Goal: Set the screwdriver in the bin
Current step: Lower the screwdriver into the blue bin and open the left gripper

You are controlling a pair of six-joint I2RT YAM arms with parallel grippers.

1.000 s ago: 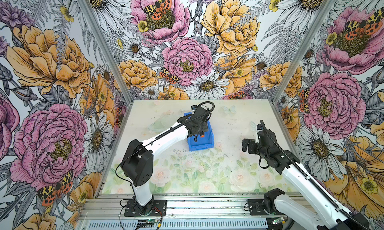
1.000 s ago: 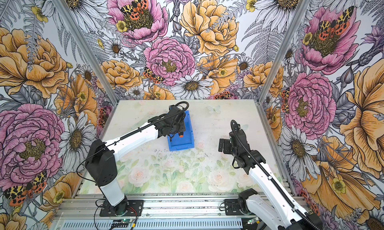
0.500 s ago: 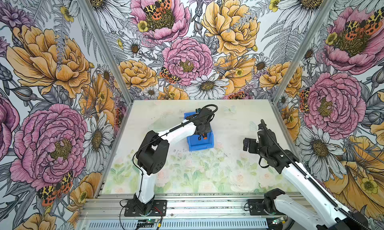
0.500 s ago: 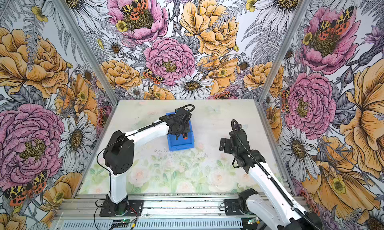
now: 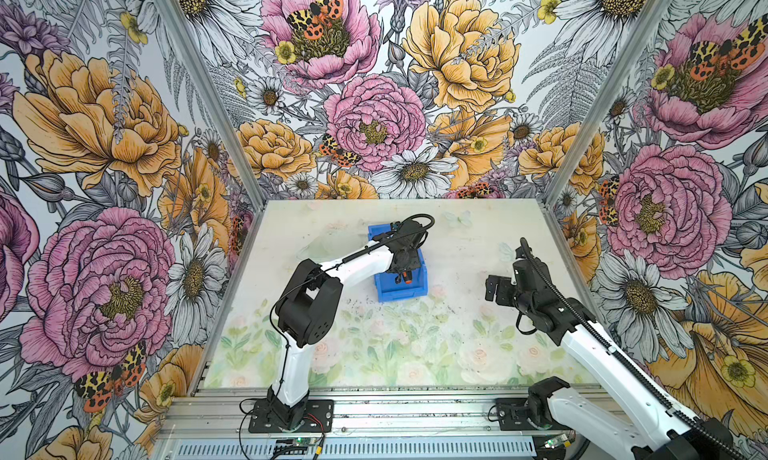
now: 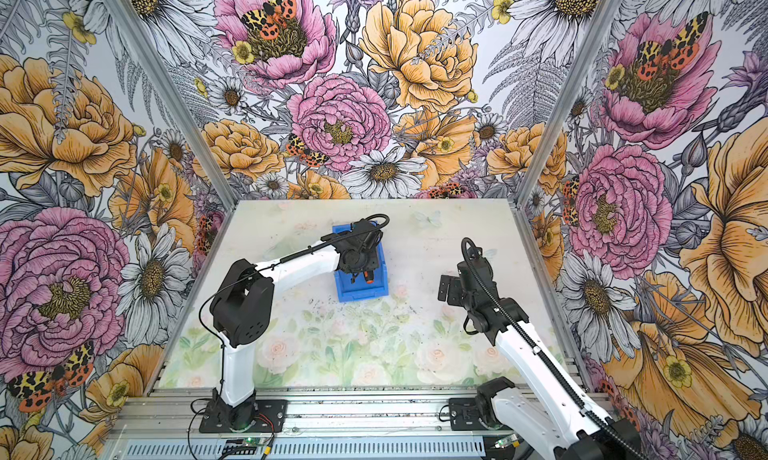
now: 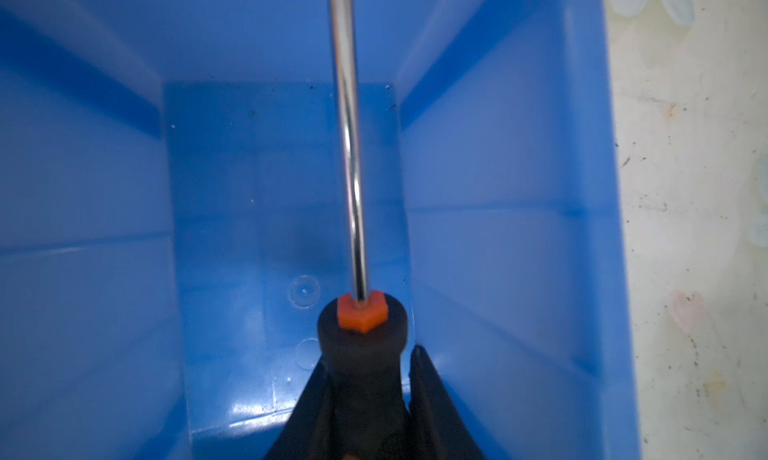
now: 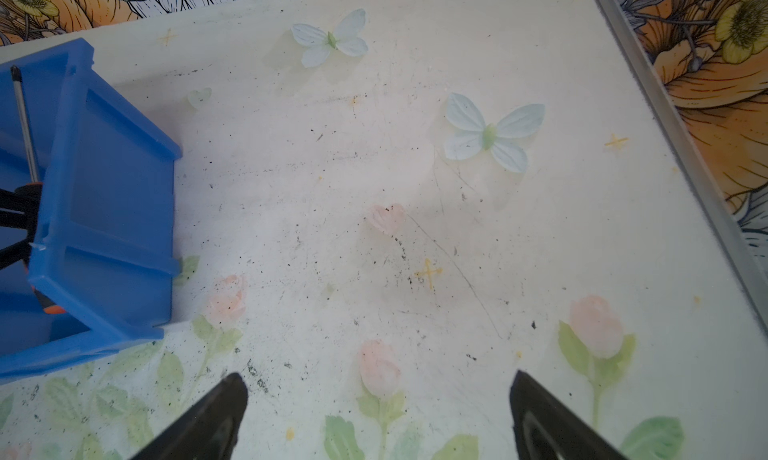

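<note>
Since a second earlier, the elbow of the left arm point(image 5: 307, 308) had swung in closer to the bin point(image 5: 397, 292), while the left tool point(image 7: 370, 360) had stayed over the bin's inside. The bin itself had not shifted on the counter point(image 5: 453, 337). The left tool was clamped on the black handle of the screwdriver point(image 7: 353, 196), a finger point(image 7: 436, 404) pressed against either side. It held the screwdriver between the bin's walls, with the shaft running toward the bin's tall back wall and the orange-tipped end of the handle toward its low front wall. Whether the screwdriver touched the bin's floor could not be told. In the left wrist view the handle sat nearer one long wall of the bin than the other, with little room on that side. To the right of the bin the counter lay bare up to the right tool point(image 8: 378, 379). That tool hung well apart from the bin, unchanged in place, its jaws spread wide with nothing between them. Farther from the bin ran the metal rail point(image 8: 681, 146) at the counter's edge.
</note>
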